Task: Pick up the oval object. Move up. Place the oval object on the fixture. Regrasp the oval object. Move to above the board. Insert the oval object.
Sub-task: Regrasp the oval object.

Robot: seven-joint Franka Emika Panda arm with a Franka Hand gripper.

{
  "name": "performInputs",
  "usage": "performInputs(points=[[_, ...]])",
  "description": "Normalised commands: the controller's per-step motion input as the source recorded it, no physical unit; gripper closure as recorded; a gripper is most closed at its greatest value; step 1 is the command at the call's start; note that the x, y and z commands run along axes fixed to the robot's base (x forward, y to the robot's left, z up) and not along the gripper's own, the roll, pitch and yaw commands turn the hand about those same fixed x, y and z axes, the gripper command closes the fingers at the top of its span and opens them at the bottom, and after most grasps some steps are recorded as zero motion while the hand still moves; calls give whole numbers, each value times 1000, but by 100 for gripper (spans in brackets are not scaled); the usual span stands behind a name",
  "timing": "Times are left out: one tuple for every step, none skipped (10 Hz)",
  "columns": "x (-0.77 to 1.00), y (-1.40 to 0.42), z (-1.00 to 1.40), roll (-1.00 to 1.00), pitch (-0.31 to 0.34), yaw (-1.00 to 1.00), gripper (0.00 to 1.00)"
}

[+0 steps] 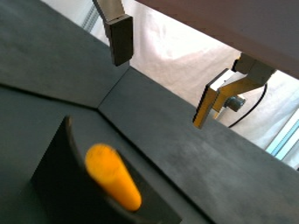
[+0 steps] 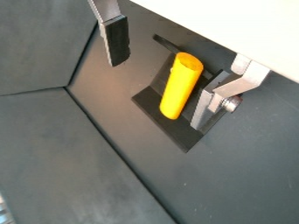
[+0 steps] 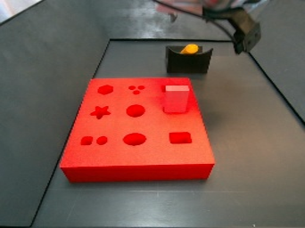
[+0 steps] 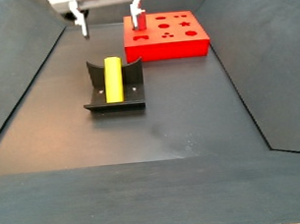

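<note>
The yellow-orange oval object (image 4: 112, 78) lies lengthwise in the notch of the dark fixture (image 4: 115, 103). It also shows in a side view (image 3: 188, 48) and in both wrist views (image 1: 114, 175) (image 2: 179, 85). My gripper (image 4: 108, 24) is open and empty. It hangs above the fixture, a little to the board's side, with nothing between the fingers (image 2: 114, 39). It shows in a wrist view (image 1: 163, 79) and blurred in a side view (image 3: 229, 27). The red board (image 3: 137, 142) lies flat on the floor with its shaped holes.
A small red upright block (image 3: 177, 98) stands on the board near its right edge. Sloped dark walls (image 4: 31, 75) enclose the floor on all sides. The fixture (image 3: 188, 62) stands just beyond the board's far edge.
</note>
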Motion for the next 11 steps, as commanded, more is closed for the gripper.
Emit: performInputs(points=[[86,48,-1000,78,-121,20,0],[93,41,-1000,77,-110,-5,0],[104,33,-1000,77,-90,-32,0],[107,31,-989,76,-75,-39,0],[97,21,-785,73,-45,-47,0],[88,15,-687,73,-33,-45,0],[75,9,-447,72,-13,-31,0],[68,4,-312,71,-7,-17,0],[40,-1,-199,61,6,0,0],[8,-7,-172,53,3,1,0],[9,-5,-171,53,3,3,0]])
